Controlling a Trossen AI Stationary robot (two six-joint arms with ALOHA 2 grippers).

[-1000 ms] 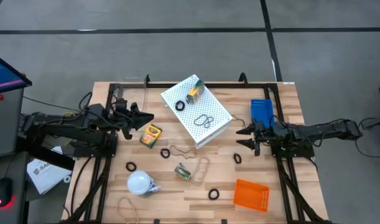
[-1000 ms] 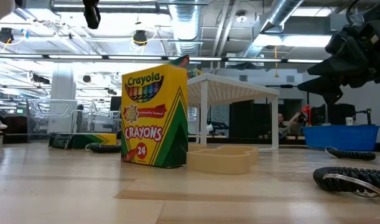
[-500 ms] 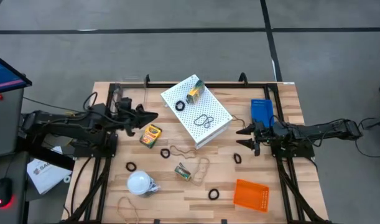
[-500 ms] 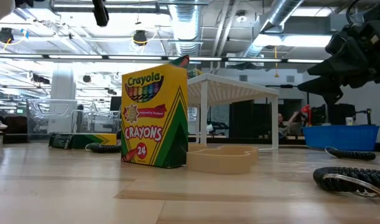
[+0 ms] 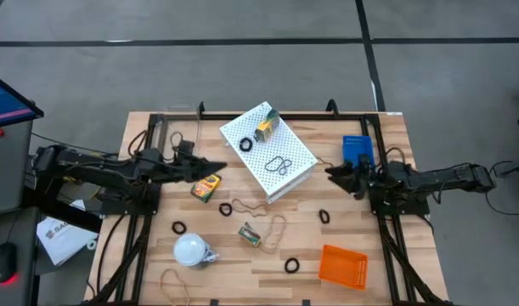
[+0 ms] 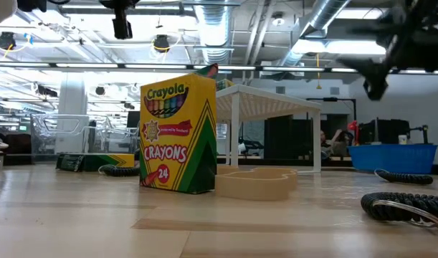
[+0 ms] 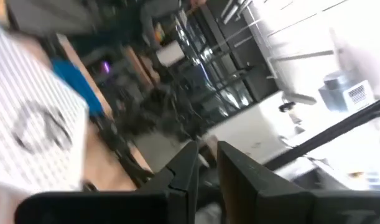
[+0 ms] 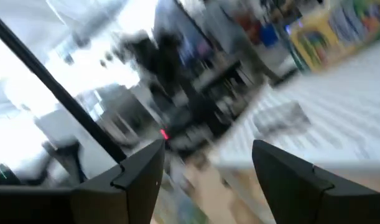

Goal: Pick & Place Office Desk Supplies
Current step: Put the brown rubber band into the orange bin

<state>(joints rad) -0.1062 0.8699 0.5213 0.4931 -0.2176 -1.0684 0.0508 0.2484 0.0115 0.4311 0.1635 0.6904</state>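
On the white perforated box [image 5: 267, 151] I count one crayon box [image 5: 266, 127], a ring, band loops. Left on the bench [image 5: 242, 272]: crayon box [image 5: 206, 185], smaller loops, rings. My left pincer [image 5: 221, 167] is pressed together, right pincer [image 5: 334, 173] spread, both empty.

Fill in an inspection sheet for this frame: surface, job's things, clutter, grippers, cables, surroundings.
Surface: wooden slat table, bare between the scattered items.
Job's things: crayon box lying flat by the left gripper; another crayon box and rubber bands on top of the white perforated box; black rings and tan loops loose on the table.
Clutter: white bulb-like object, blue tray, orange tray.
Grippers: left gripper jaws nearly shut, empty, above the table; right gripper jaws open, empty, beside the perforated box.
Cables: black cable trailing off the right arm.
Surroundings: grey floor; monitor at left.
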